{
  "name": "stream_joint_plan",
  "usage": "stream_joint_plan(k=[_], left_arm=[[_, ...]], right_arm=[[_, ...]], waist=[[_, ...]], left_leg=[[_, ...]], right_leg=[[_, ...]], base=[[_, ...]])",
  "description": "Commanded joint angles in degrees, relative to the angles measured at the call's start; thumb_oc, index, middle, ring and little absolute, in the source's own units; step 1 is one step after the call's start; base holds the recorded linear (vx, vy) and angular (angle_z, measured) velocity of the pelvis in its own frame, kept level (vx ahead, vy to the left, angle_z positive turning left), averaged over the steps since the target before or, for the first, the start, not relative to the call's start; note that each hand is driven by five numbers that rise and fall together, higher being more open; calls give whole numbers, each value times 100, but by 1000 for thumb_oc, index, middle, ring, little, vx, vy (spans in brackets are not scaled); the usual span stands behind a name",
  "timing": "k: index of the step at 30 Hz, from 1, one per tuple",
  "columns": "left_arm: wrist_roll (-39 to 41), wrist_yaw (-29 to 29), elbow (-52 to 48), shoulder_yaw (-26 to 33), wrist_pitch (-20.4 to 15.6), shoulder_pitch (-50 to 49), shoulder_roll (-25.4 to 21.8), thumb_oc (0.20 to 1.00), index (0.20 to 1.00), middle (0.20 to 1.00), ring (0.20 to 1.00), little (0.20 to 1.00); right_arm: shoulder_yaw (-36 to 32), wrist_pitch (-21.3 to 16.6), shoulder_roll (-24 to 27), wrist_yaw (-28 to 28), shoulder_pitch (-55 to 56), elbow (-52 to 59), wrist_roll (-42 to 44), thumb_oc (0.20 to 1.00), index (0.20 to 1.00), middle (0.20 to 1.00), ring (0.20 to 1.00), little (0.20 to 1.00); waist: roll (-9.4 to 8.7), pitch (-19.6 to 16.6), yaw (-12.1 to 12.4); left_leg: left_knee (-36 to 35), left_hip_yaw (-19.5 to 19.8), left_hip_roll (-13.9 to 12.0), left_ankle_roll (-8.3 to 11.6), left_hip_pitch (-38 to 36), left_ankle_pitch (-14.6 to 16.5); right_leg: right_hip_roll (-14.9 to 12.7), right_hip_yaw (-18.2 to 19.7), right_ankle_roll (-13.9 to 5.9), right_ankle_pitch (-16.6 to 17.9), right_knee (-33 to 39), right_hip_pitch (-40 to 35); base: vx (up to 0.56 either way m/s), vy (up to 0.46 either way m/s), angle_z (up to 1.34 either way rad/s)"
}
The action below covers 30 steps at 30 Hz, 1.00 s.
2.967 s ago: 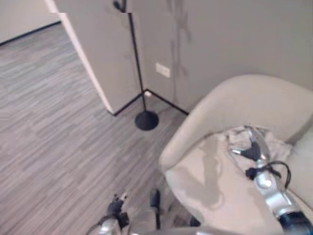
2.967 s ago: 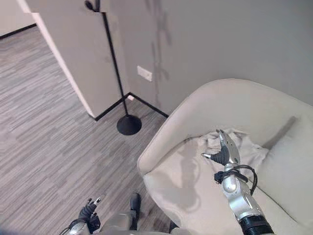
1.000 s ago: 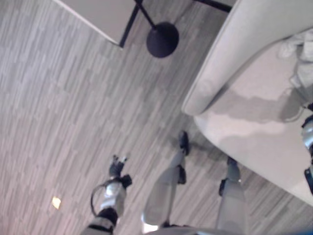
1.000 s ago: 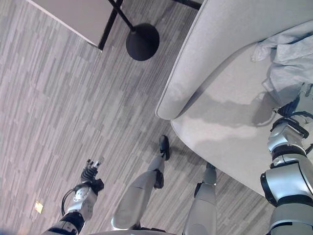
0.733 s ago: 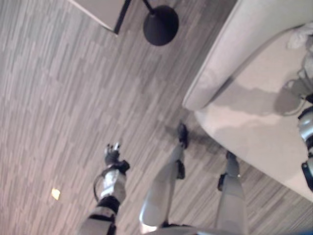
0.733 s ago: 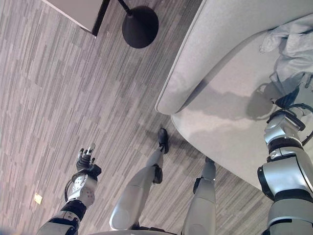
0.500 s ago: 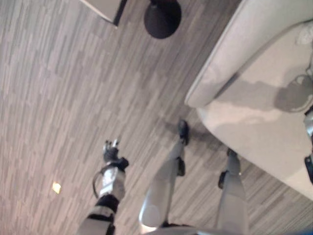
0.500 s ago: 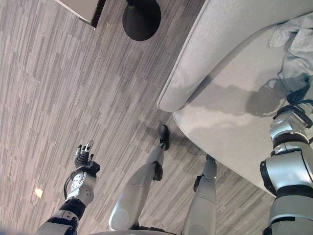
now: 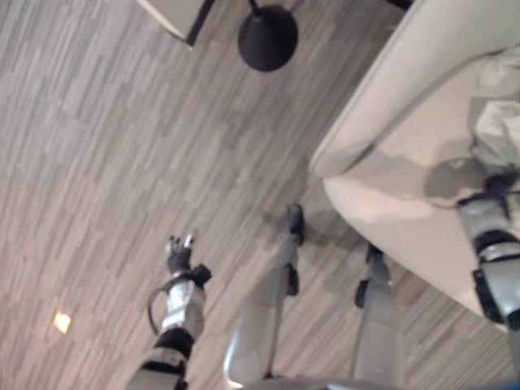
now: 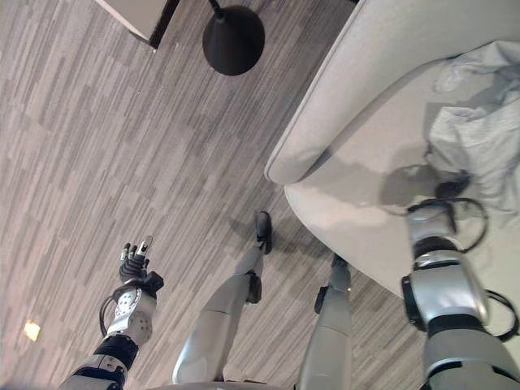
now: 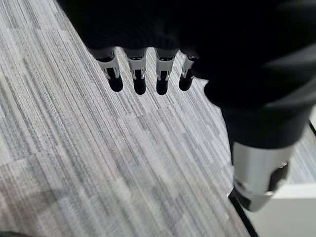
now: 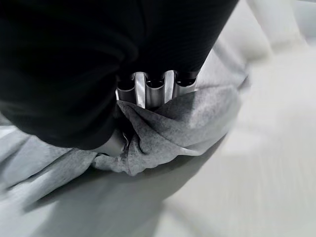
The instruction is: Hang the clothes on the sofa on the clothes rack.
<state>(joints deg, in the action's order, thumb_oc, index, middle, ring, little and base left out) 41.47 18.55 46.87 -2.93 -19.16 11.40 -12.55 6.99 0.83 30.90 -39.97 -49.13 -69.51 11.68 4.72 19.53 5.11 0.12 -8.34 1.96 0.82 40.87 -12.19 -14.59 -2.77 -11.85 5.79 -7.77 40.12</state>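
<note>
A crumpled grey garment (image 10: 479,138) lies on the seat of the beige sofa (image 10: 357,97) at the right. My right hand (image 10: 448,188) is down at the garment's near edge. In the right wrist view its fingers (image 12: 153,91) and thumb are curled into a bunched fold of the grey cloth (image 12: 173,128). The clothes rack shows as a black round base (image 10: 233,39) on the floor beyond the sofa's arm. My left hand (image 10: 134,262) hangs low at the left over the floor, its fingers (image 11: 138,74) straight and holding nothing.
Grey striped flooring (image 10: 97,146) spreads to the left of the sofa. A white wall corner (image 10: 134,16) with dark skirting stands beside the rack base. A small bright spot (image 10: 31,329) lies on the floor at the lower left.
The camera has tipped down from the rack pole to the floor and sofa front. My right hand, open above the garment 3 s ago, is now closed into the cloth. The left hand also moved.
</note>
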Motion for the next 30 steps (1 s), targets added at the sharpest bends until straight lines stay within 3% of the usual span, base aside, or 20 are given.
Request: stream_joint_plan(k=[1,4,7,9,11,16,21,27,30], left_arm=[[-115,250,89,5,-79,112,-202,1000,1000,1000,1000,1000],[-101,337,-120,39,-1,65,-145,1000,1000,1000,1000,1000],[-159,363,-280,-6,79,-58,-106,1000,1000,1000,1000,1000],[-200,333,-379,-17,224,-253,-86,1000,1000,1000,1000,1000],[-264,296,-446,-18,323,-414,-120,1000,1000,1000,1000,1000],[-440,145,-519,9,557,-786,-159,1000,1000,1000,1000,1000],[-727,-84,-584,-51,831,-1069,-199,1000,1000,1000,1000,1000],[-864,-293,-1065,-272,936,-1229,-120,1000,1000,1000,1000,1000],[-1051,-303,-1235,-363,939,-1241,-135,1000,1000,1000,1000,1000]], right_arm=[[-72,-1040,-202,-214,218,1181,1562,200,200,200,200,200],[-302,-1621,-753,-222,579,2444,2176,200,200,200,200,200],[-454,-1862,-919,-226,749,3112,2348,200,200,200,200,200],[-694,-2175,-1055,-216,1021,4115,2442,200,200,200,200,200],[-833,-2250,-1092,-206,1263,4690,2375,200,200,200,200,200],[-1040,-2240,-1123,-226,1858,5943,1841,200,200,200,200,200],[-1123,-2091,-1095,-26,2333,6933,1472,200,200,200,200,200],[-1132,-1821,-765,128,2185,7358,1225,200,200,200,200,200],[-1099,-1774,-576,143,1995,7294,1205,200,200,200,200,200]], waist=[[58,229,31],[-77,179,-15],[-162,138,-28],[-315,-32,-51],[-414,-149,-63],[-637,-573,-75],[-728,-1094,-96],[-796,-1620,-94],[-824,-1715,-83]], left_leg=[[880,147,-57,275,91,880],[758,218,-133,311,-307,875],[671,266,-181,328,-607,874],[485,319,-264,355,-1110,857],[314,367,-298,356,-1458,792],[-139,411,-480,381,-2321,727],[-491,374,-598,400,-3006,662],[-512,395,-697,468,-3341,666],[-512,385,-721,478,-3456,687]], right_leg=[[-46,-145,182,472,766,-528],[-4,-223,218,454,816,-912],[5,-304,235,428,863,-1221],[45,-416,258,364,929,-1690],[73,-491,265,340,989,-2013],[185,-625,267,182,1104,-2707],[323,-697,271,57,1196,-3277],[439,-811,284,-6,1234,-3703],[478,-826,294,-33,1229,-3813]], base=[[-23,-50,-2],[-8,-48,-2],[9,-46,7],[44,-70,9],[72,-74,12],[90,-61,8],[60,-22,7],[21,-10,0],[5,-11,6]])
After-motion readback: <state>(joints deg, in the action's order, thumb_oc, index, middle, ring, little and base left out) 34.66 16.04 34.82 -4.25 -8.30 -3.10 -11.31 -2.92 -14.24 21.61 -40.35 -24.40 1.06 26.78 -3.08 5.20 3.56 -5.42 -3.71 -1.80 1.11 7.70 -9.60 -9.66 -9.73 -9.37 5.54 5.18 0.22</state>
